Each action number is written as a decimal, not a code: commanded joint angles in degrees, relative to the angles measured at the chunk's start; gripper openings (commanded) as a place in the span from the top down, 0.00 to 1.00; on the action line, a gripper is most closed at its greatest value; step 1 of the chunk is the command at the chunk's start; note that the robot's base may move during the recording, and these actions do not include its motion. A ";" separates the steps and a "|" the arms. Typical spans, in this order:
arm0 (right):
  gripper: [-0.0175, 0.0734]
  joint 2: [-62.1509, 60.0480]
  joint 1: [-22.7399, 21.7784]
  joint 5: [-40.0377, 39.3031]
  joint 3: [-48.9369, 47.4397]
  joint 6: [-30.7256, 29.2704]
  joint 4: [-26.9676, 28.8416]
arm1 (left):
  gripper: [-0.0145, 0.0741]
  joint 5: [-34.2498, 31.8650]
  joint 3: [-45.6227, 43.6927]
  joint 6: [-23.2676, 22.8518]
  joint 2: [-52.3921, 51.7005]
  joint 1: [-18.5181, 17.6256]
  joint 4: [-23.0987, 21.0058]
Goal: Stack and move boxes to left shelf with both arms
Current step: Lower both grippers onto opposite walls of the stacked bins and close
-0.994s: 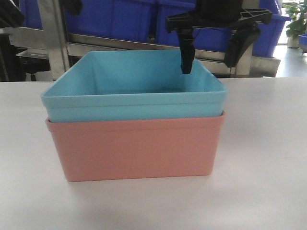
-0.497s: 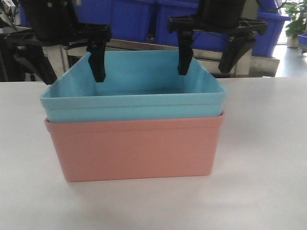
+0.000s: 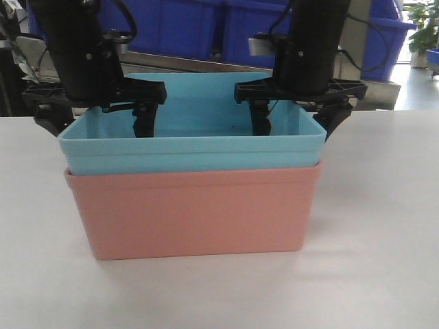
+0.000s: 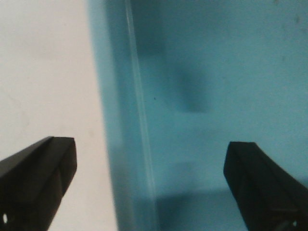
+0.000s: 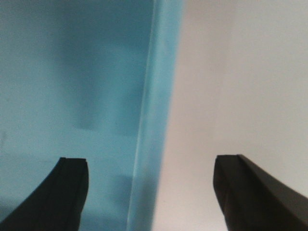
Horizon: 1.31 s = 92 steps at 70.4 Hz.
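Observation:
A light blue box sits nested inside a salmon pink box on the white table. My left gripper is open and straddles the blue box's left wall, one finger inside and one outside. In the left wrist view the left gripper has that blue rim between its wide-apart fingers. Open as well, my right gripper straddles the right wall, and the right wrist view shows the right gripper around the blue rim. Neither gripper touches the wall. I cannot tell whether the rack behind is the left shelf.
A steel-framed rack stands behind the table, loaded with dark blue crates. White tabletop spreads on both sides of the boxes and in front of them. A potted plant shows at the far right.
The left arm came into view and dropped to the blue box's left wall. The right gripper sank lower, so each gripper now straddles a side wall.

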 commanded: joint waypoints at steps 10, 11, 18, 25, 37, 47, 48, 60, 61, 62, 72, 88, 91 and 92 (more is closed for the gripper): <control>0.18 -0.90 -0.31 -1.80 -1.72 -0.77 -0.23 | 0.26 -3.00 -1.90 -0.56 -1.72 0.18 0.39; 0.18 -0.82 -0.31 -1.80 -1.72 -0.77 -0.23 | 0.26 -3.00 -1.90 -0.56 -1.71 0.18 0.39; 0.18 -0.39 -0.31 -1.92 -1.69 -0.77 -0.23 | 0.26 -2.89 -1.90 -0.56 -1.04 0.18 0.39; 0.18 -0.39 -0.31 -2.30 -1.69 -0.77 -0.23 | 0.26 -2.29 -1.90 -0.56 -0.21 0.18 0.39; 0.33 -0.39 -0.31 -2.19 -1.69 -0.77 -0.23 | 0.26 -1.22 -1.90 -0.56 0.37 0.18 0.00; 0.54 -0.39 -0.31 -1.67 -1.69 -0.77 -0.23 | 0.35 -1.22 -1.90 -0.56 0.37 0.18 0.00; 0.56 -0.39 -0.31 -1.60 -1.69 -0.77 -0.23 | 0.37 -1.22 -1.90 -0.56 0.37 0.18 -0.32; 0.77 -0.39 -0.31 -1.23 -1.69 -0.77 -0.23 | 0.68 -0.81 -1.90 -0.56 0.37 0.18 -0.85; 0.78 -0.39 -0.31 -1.23 -1.69 -0.77 -0.28 | 0.71 -0.68 -1.90 -0.56 0.37 0.18 -0.86; 0.78 -0.39 -0.31 -1.23 -1.69 -0.77 -0.28 | 0.74 -0.70 -1.90 -0.56 0.37 0.18 -0.86; 0.77 -0.39 -0.31 -1.29 -1.69 -0.77 -0.28 | 0.83 -0.58 -1.90 -0.56 0.37 0.18 -0.95; 0.77 -1.33 -0.31 -0.92 -1.76 -0.77 -0.34 | 0.84 0.18 -2.42 -0.56 0.11 0.18 -0.95; 0.77 -1.78 -0.31 -0.88 -1.76 -0.77 -0.39 | 0.84 0.72 -2.80 -0.56 -0.28 0.18 -0.95; 0.77 -1.96 -0.31 -0.88 -1.76 -0.77 -0.45 | 0.84 0.89 -2.92 -0.56 -0.41 0.18 -0.95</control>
